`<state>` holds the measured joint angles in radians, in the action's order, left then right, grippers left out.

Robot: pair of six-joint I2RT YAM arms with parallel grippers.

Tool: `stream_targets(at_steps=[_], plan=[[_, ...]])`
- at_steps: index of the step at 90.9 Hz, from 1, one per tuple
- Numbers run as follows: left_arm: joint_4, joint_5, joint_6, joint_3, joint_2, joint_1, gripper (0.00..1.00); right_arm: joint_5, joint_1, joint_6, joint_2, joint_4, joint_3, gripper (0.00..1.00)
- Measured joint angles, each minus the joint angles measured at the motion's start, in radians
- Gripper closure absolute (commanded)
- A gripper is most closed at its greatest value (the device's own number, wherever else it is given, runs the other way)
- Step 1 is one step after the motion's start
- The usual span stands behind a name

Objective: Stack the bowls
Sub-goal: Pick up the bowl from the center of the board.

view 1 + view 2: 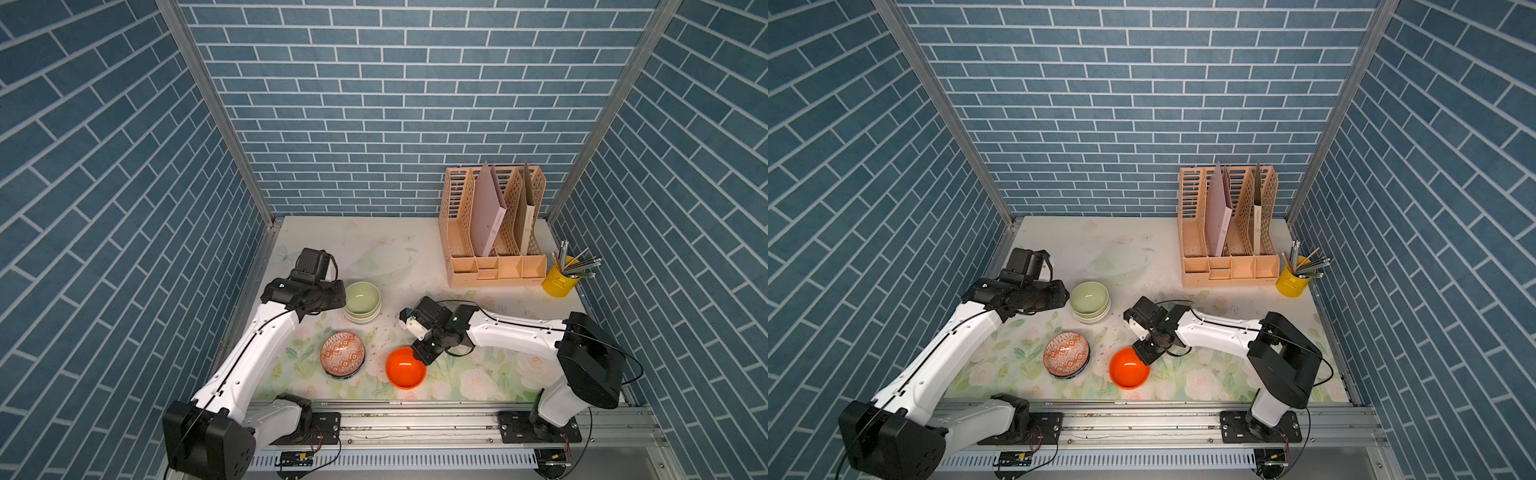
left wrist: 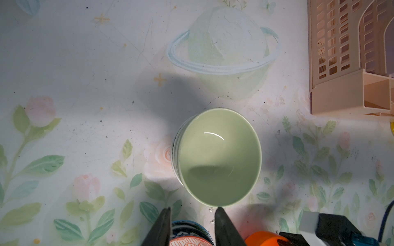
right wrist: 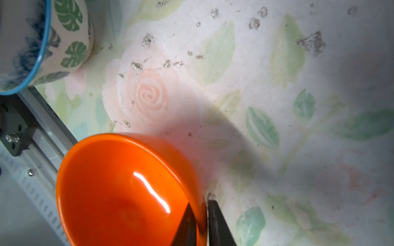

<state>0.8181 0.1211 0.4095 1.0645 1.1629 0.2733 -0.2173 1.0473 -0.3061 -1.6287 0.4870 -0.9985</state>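
Floral tabletop [image 1: 415,249] — right gripper [image 3: 200,204] pinches orange bowl [image 3: 119,191] near its front edge

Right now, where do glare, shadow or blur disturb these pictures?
Right wrist view: a bright glare streak lies inside the orange bowl, and the blue-rimmed bowl beyond it is sharp. Left wrist view: a thin highlight and a soft shadow lie inside the pale green bowl. Both top views: sharp, evenly lit.

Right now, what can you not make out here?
- Lower bowls under the pale green glazed bowl: both top views, only rims show; number unclear.
- Blue-rimmed bowl under the red-orange patterned ceramic bowl: both top views, mostly covered.
- Left hand: cut by left wrist view's edge.
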Motion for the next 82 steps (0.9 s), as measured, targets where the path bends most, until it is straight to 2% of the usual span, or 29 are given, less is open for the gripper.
stream_targets(at_steps=[16,50,82], plan=[[0.0,-0.001,0.001,0.0,0.0,0.0,0.61,0.016,0.0,-0.001,-0.007,0.014,-0.012,1.0],[0.004,0.006,0.001,0.006,0.0,0.0,0.61,0.063,-0.015,0.007,-0.025,0.072,-0.217,1.0],[0.008,0.05,0.005,0.066,0.005,0.0,0.6,0.093,-0.094,0.024,-0.102,0.138,-0.455,1.0]])
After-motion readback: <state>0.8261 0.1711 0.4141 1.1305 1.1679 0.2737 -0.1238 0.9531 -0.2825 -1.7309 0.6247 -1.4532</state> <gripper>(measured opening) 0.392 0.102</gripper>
